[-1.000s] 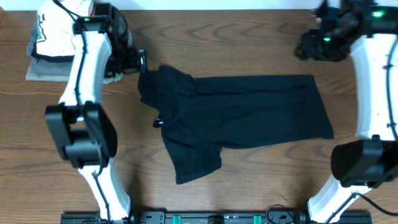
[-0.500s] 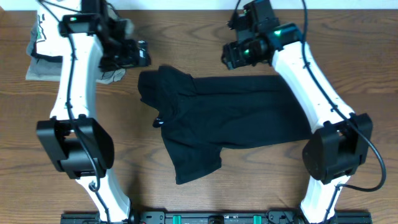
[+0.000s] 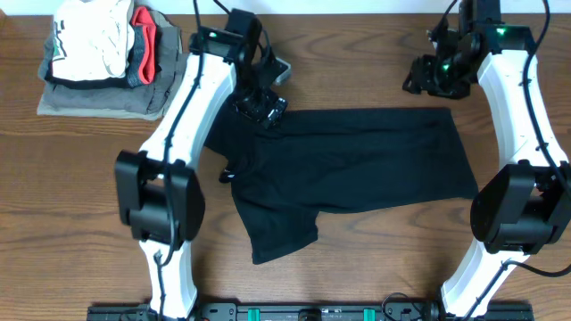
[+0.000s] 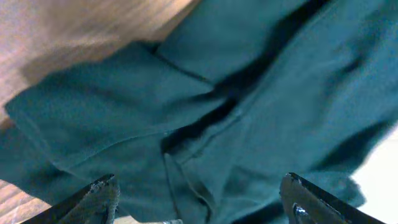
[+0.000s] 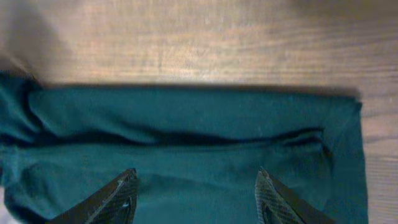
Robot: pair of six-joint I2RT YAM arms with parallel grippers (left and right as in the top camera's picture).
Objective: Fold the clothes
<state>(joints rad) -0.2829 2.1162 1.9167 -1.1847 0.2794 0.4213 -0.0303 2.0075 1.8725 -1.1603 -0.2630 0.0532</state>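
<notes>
Left gripper [image 4: 203, 199]: jaws spread wide, nothing pinched. Both dark, ribbed fingertips frame rumpled cloth below; whether they touch it cannot be told. It hangs over the collar-and-shoulder end of the black T-shirt [image 3: 357, 160], where the soft fabric is bunched into overlapping folds and deep creases. The wrist camera renders this cloth as dark teal.

Right gripper [image 5: 198, 199]: jaws also spread, holding nothing. Under it the shirt's far edge runs straight, with one long lengthwise fold and a squared corner at the right. Bare wood grain lies just beyond that edge.

T-shirt position: flat near the table's centre, body stretched left to right. The hem end is smooth and roughly rectangular. One short sleeve [image 3: 281, 232] juts toward the near edge. A small white logo [image 3: 229, 176] shows at the left.

Table [image 3: 80, 223]: brown wood, pronounced grain.

Far-left corner: a stack close to the shirt. A crumpled white garment with dark print [image 3: 85, 40] and a red piece [image 3: 143, 45] sit on a grey-olive folded garment [image 3: 98, 100].
</notes>
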